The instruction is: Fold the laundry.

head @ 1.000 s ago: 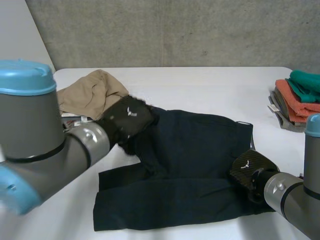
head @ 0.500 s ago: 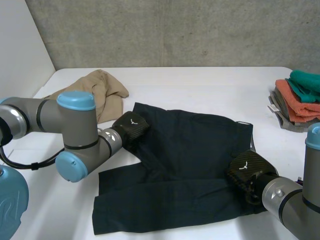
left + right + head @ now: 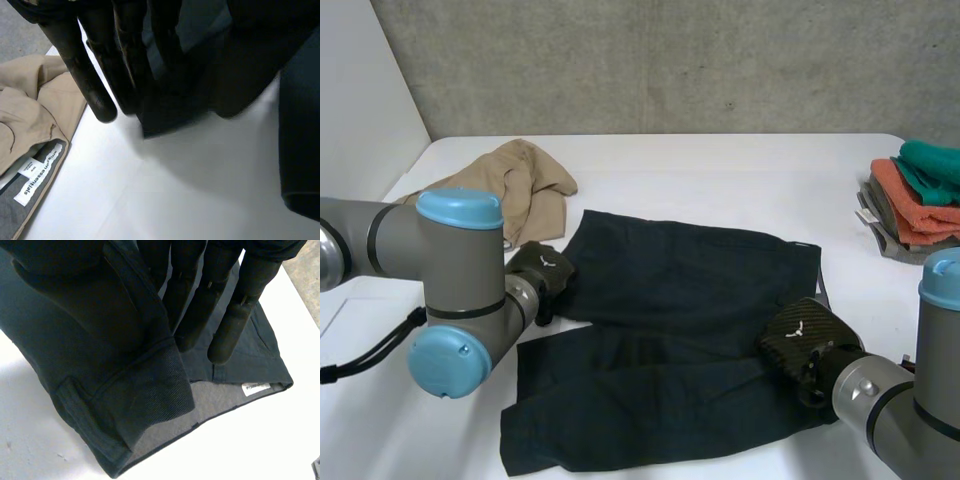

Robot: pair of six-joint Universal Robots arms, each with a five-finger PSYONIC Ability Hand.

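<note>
As both pinch shorts (image 3: 680, 300) (opposite edges), left robot hand (image 3: 542, 272), right robot hand (image 3: 805, 340), low.

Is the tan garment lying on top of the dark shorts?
No: in the head view the tan garment lies on the table beside the dark shorts, not over them.

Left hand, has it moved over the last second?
Yes. The left hand has come down toward the table and moved to the left.
</note>
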